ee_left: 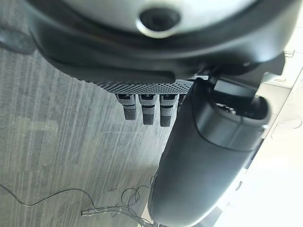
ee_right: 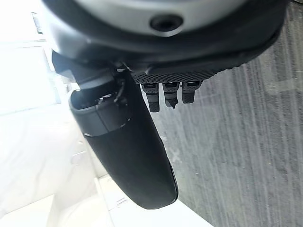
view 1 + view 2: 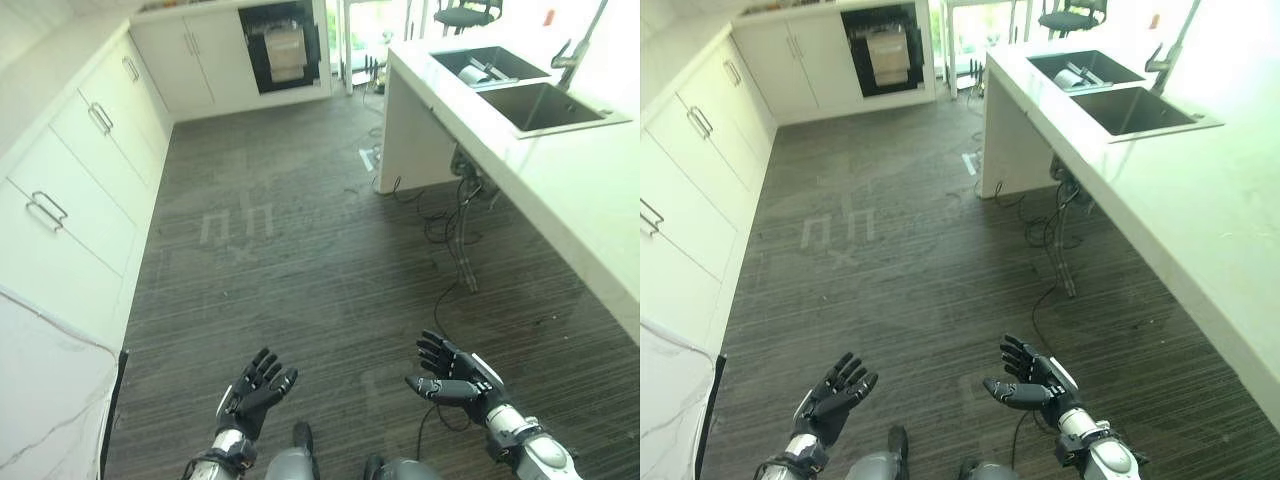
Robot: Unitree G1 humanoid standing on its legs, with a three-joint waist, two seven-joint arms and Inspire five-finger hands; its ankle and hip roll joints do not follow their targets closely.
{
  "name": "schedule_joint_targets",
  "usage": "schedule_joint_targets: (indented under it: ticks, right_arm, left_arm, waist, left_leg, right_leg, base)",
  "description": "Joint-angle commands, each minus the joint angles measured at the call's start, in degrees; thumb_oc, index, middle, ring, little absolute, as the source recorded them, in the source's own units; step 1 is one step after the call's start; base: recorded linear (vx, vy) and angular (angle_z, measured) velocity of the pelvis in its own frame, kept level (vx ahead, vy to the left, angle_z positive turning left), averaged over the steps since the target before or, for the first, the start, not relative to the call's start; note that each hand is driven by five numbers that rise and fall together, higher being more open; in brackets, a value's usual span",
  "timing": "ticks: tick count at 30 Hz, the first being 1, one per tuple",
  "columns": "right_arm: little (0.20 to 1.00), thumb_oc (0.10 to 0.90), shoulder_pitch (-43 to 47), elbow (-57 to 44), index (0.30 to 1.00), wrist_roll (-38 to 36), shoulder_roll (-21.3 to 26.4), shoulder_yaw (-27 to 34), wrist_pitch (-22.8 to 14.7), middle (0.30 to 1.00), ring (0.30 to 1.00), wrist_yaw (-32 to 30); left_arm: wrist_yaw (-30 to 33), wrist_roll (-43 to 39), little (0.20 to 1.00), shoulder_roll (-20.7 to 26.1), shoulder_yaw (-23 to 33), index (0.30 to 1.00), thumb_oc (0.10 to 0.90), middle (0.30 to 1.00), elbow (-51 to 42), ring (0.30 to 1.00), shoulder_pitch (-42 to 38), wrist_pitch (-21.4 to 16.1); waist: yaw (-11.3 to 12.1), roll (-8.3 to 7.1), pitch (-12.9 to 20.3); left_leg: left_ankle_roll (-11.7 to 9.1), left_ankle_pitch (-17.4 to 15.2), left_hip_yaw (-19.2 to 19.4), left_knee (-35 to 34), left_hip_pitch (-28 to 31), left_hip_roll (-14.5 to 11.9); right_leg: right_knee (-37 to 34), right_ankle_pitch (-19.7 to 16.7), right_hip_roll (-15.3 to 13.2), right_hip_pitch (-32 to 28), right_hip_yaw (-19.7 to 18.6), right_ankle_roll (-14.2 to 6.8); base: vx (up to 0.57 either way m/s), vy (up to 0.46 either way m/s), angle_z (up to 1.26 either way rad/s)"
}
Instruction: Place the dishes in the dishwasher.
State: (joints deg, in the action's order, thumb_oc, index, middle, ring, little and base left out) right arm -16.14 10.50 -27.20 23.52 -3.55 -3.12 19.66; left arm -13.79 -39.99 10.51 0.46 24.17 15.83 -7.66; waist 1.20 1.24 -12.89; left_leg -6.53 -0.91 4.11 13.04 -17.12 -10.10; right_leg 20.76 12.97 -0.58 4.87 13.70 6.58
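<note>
The double sink point(image 3: 520, 85) sits in the white counter point(image 3: 590, 190) along the robot's right, and everything else is placed from it here. In its far basin lie the dishes point(image 3: 483, 70) (pale pieces, too small to tell apart). Across the dark plank floor point(image 3: 300, 250) from the sink, set into the far run of white cabinets point(image 3: 190, 65), is the closed dishwasher point(image 3: 283, 45), with a light cloth hanging on its black front. A black office chair point(image 3: 465, 14) stands beyond the sink's far end. Well short of the sink, low over the floor, the left hand point(image 3: 255, 392) is held out with fingers straight and spread, holding nothing. The right hand point(image 3: 455, 375), nearer the counter, is likewise flat and empty, palm turned inward.
</note>
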Motion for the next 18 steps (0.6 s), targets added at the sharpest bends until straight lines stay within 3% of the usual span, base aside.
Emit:
schedule_joint_targets:
  ticks: [1, 6, 10, 13, 15, 17, 18]
  right_arm:
    - [0.900, 0.800, 1.97, -9.17, 0.900, -3.76, 1.86, 1.42, -4.88, 0.900, 0.900, 1.85]
    - [0.900, 0.800, 1.25, -12.44, 0.900, -4.80, 0.13, 1.74, -4.42, 0.900, 0.900, 0.98]
    - [0.900, 0.800, 1.91, -13.76, 0.900, -4.58, -1.54, 1.36, -5.41, 0.900, 0.900, -0.14]
    - [0.900, 0.800, 2.38, -15.35, 0.900, -6.31, -2.35, 0.61, -5.07, 0.900, 0.900, -0.45]
    - [0.900, 0.800, 2.93, -15.49, 0.900, -5.79, -2.31, -0.65, -5.97, 0.900, 0.900, -1.08]
    - [0.900, 0.800, 3.19, -16.62, 0.900, -6.96, -1.49, -0.65, -6.07, 0.900, 0.900, -1.46]
    - [0.900, 0.800, 3.22, -17.28, 0.900, -6.95, -0.74, 0.22, -7.32, 0.900, 0.900, -1.20]
  left_arm:
    - [-2.47, 3.88, 0.900, 4.78, 1.66, 0.900, 0.800, 0.900, -5.86, 0.900, 0.95, -5.83]
    - [-3.12, 4.69, 0.900, 8.10, 1.71, 0.900, 0.800, 0.900, -7.15, 0.900, -1.89, -3.05]
    - [-2.18, 5.87, 0.900, 9.80, 0.74, 0.900, 0.800, 0.900, -7.91, 0.900, -3.45, -3.35]
    - [-0.49, 7.18, 0.900, 10.53, 0.30, 0.900, 0.800, 0.900, -10.07, 0.900, -3.97, -3.14]
    - [0.30, 7.76, 0.900, 10.81, -0.22, 0.900, 0.800, 0.900, -10.91, 0.900, -3.96, -3.91]
    - [1.26, 7.85, 0.900, 11.66, 0.01, 0.900, 0.800, 0.900, -13.25, 0.900, -3.91, -3.36]
    - [0.99, 8.42, 0.900, 12.85, 0.89, 0.900, 0.800, 0.900, -15.15, 0.900, -3.74, -2.96]
  waist:
    - [1.54, -0.33, 3.65]
    - [1.22, -1.37, 5.44]
    - [0.20, -0.84, 5.43]
    - [-0.15, 0.57, 4.60]
    - [-0.21, 0.82, 3.64]
    - [-0.35, 0.52, 3.14]
    - [-0.75, -0.45, 2.23]
  left_leg:
    - [0.24, -3.75, -0.02, 4.15, 0.87, 3.04]
    - [3.26, -7.01, 0.57, 4.15, 4.14, 5.13]
    - [6.77, -8.65, -1.72, 4.15, 5.82, 8.56]
    - [8.86, -9.85, -2.65, 4.15, 7.81, 10.79]
    - [9.32, -10.43, -1.99, 4.15, 9.37, 11.30]
    - [8.89, -10.73, -0.77, 4.15, 10.39, 11.29]
    - [8.37, -13.07, 1.57, 4.15, 12.95, 10.89]
  right_leg:
    - [-3.57, 2.26, -4.41, -5.43, -1.09, -11.07]
    - [-3.57, 0.10, -8.63, -8.41, 0.38, -14.64]
    - [-3.57, -11.48, -8.82, -10.32, 0.46, -15.99]
    - [15.54, -14.87, -9.79, -2.38, -0.71, -14.79]
    - [18.43, -13.03, -9.35, 1.14, -0.42, -13.27]
    - [7.90, -11.25, -6.80, 0.84, 3.06, -12.66]
    - [-3.57, -12.57, -8.11, 2.16, 6.29, -14.00]
  base:
    - [0.48, 0.441, -0.58]
    - [0.31, 0.292, -0.49]
    - [0.24, 0.246, -0.01]
    - [0.19, 0.262, -0.06]
    - [0.22, 0.122, -0.27]
    - [0.35, -0.111, -0.43]
    - [0.49, -0.279, -0.27]
